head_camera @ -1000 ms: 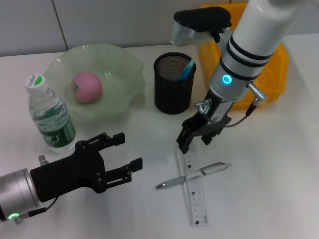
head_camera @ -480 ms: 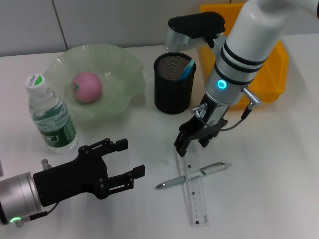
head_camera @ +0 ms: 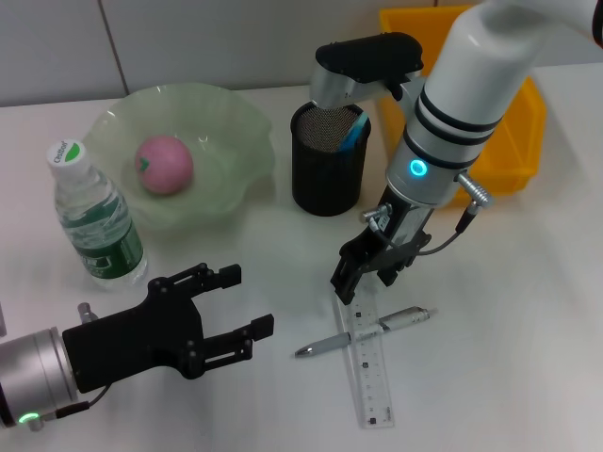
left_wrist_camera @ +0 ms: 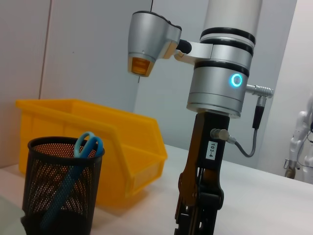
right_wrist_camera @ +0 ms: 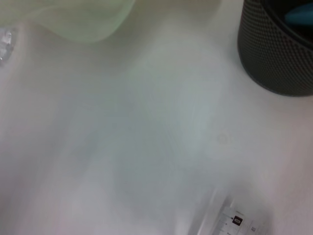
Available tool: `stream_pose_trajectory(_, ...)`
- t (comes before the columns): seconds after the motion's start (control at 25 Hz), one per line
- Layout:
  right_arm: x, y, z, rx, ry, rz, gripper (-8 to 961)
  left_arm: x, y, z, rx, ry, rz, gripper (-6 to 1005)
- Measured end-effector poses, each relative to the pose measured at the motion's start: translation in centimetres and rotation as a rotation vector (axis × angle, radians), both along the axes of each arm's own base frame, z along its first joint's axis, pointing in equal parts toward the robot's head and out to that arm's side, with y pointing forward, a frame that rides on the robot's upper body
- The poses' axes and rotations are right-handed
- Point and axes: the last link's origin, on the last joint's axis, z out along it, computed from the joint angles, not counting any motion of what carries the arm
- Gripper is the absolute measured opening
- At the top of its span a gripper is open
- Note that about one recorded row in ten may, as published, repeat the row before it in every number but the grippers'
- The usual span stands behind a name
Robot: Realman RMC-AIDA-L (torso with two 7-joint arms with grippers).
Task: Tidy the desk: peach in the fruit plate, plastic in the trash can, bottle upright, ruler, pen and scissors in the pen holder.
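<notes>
Ruler (head_camera: pixel 368 363), pen (head_camera: pixel 364 331): one each; right gripper (head_camera: pixel 362 271) above.

The right gripper (head_camera: pixel 362 270) hangs over the ruler (head_camera: pixel 369 363), which the pen (head_camera: pixel 363 331) crosses.

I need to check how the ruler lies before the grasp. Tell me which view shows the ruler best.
The head view: the whole clear ruler lies flat on the table, the pen crossing it, the right gripper at its far end. The right wrist view catches only one blurred end. The left wrist view shows none of it.
</notes>
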Motion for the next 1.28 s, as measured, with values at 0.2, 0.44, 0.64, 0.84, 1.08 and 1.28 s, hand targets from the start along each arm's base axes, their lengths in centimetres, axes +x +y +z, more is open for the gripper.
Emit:
stream_pose_trajectory(0.2, 0.0, 0.0, -0.1, -0.005, -0.007, 0.007, 565, -0.1, -0.2, 0.0, 0.000, 0.000, 0.005, 786)
stream_pose_trajectory(0.44, -0.1, -0.1, -0.1, -0.008, -0.012, 0.012, 555, -0.1, -0.2, -0.1, -0.001, 0.000, 0.004, 786)
stream_pose_trajectory(0.64, -0.2, -0.2, -0.6, -0.017, -0.011, 0.027, 546, -0.1, -0.3, -0.1, -0.004, -0.002, 0.001, 786)
stream_pose_trajectory(0.84, -0.2, -0.4, -1.0, -0.027, -0.019, 0.044, 538, -0.2, -0.4, 0.0, -0.008, -0.002, 0.000, 786)
stream_pose_trajectory(1.08, 0.0, -0.4, -1.0, -0.022, -0.017, 0.035, 527, -0.2, -0.5, 0.1, -0.013, -0.004, 0.001, 785)
stream_pose_trajectory(1.28, 0.1, -0.5, -1.1, -0.023, -0.012, 0.026, 519, -0.3, -0.6, 0.1, -0.014, -0.003, -0.001, 786)
